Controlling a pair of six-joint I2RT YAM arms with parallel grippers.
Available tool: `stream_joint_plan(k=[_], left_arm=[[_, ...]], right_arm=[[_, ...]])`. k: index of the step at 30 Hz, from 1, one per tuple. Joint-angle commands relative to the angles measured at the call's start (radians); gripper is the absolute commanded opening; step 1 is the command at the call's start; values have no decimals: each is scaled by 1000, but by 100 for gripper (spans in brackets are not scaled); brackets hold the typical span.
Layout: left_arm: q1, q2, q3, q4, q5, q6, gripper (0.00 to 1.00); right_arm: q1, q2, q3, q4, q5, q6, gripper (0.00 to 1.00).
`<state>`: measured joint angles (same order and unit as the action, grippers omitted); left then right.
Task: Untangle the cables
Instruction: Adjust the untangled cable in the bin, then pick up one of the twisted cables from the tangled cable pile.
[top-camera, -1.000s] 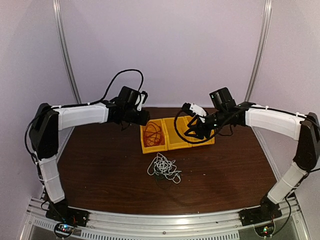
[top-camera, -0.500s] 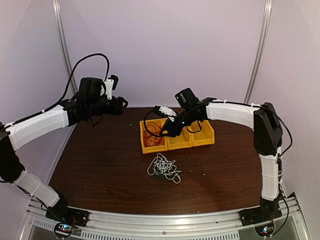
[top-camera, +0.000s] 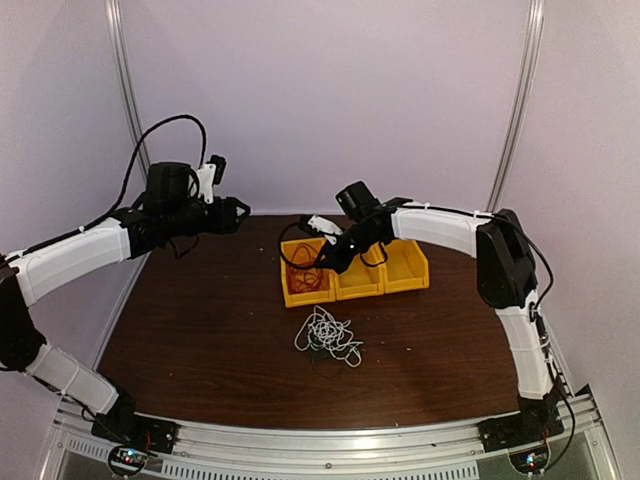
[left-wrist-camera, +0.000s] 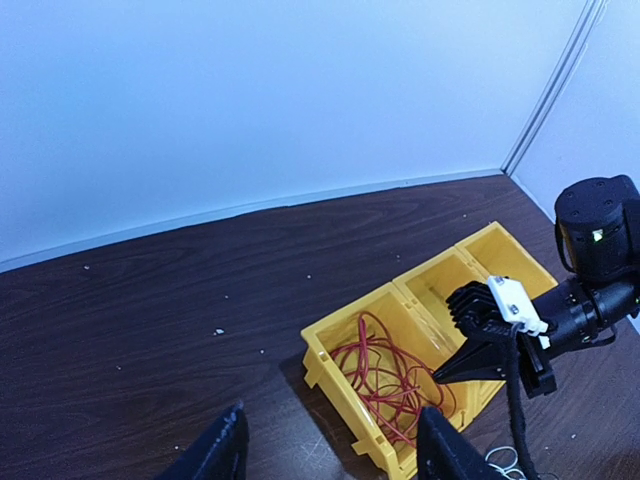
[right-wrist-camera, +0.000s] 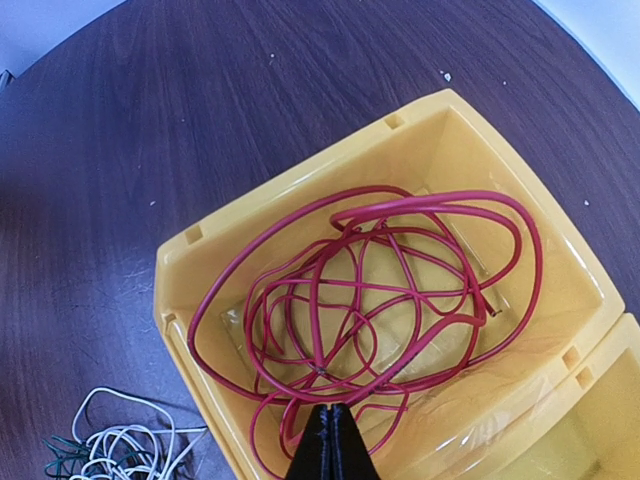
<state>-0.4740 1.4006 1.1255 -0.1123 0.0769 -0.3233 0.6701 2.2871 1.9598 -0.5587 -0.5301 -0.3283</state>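
A red cable (right-wrist-camera: 370, 300) lies in loose loops inside the leftmost yellow bin (right-wrist-camera: 300, 185). My right gripper (right-wrist-camera: 333, 440) hangs over that bin's near side, fingers pressed shut; its tips reach the nearest red loops and no strand shows between them. From above, the right gripper (top-camera: 325, 262) is over the red cable (top-camera: 304, 276). A clump of white cable (top-camera: 328, 335) with a dark strand in it lies on the table in front of the bins. My left gripper (top-camera: 235, 212) is raised at the back left, open and empty, well apart from the cables.
Three yellow bins stand in a row at the back of the brown table (top-camera: 200, 330); the middle bin (top-camera: 357, 290) and right bin (top-camera: 408, 280) show no cable. Walls close the back and sides. The right arm stretches over the two right-hand bins.
The right arm swung left from the middle bin to over the left bin, and its jaws closed. The left arm pulled back to the left, away from the bins.
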Motion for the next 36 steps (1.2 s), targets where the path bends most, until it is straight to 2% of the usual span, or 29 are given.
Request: stream_joint_plan(k=[1, 3, 5, 9, 13, 18, 23, 28, 36], left_arm=[[9, -31, 1, 60, 33, -10, 58], [9, -34, -1, 60, 21, -2, 58], [11, -31, 0, 56, 15, 5, 58], [11, -23, 4, 52, 13, 17, 58], [16, -7, 18, 29, -3, 27, 59], [23, -4, 17, 27, -16, 37, 59], [26, -3, 17, 27, -24, 42, 59], [27, 1, 17, 27, -15, 40, 59], [28, 6, 18, 27, -3, 40, 59]], right_arm=[[15, -14, 30, -46, 21, 6, 0], [15, -65, 6, -49, 48, 2, 0], [16, -131, -39, -44, 85, -14, 5], [15, -278, -156, -39, 145, -59, 26], [15, -407, -308, -33, 162, -80, 36], [18, -525, -498, -34, 53, -125, 37], [42, -592, -635, -123, -75, -274, 37], [113, -611, -706, -148, -42, -348, 40], [184, -569, -713, -128, 22, -348, 42]])
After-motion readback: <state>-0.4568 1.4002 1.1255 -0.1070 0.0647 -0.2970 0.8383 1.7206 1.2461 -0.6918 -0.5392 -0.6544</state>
